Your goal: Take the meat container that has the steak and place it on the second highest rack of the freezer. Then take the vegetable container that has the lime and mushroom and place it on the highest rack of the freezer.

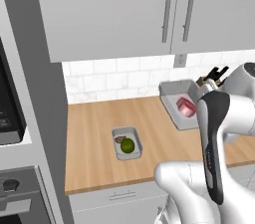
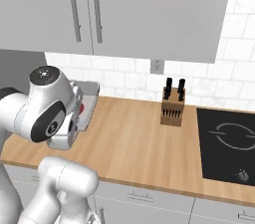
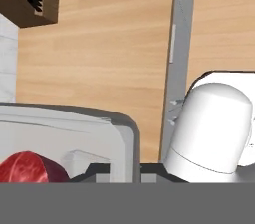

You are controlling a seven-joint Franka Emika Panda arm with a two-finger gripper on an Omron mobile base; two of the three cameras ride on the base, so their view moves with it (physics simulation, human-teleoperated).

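My gripper (image 3: 124,170) is clamped on the rim of the pale grey rectangular meat tray (image 3: 64,128), holding it tilted above the wooden counter (image 1: 154,123) for carrying, red-pink steak (image 1: 186,108) inside. The small grey tray (image 1: 126,143) with dark-green lime (image 1: 128,145) and brown mushroom (image 1: 119,139) sits on the counter.

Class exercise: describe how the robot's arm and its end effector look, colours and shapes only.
The arm is built of glossy white rounded segments with dark grey to black panels at the joints, one capped by a round grey disc. The end effector has small dark fingertips. No cables show, only small markings on a dark panel and the grey disc.
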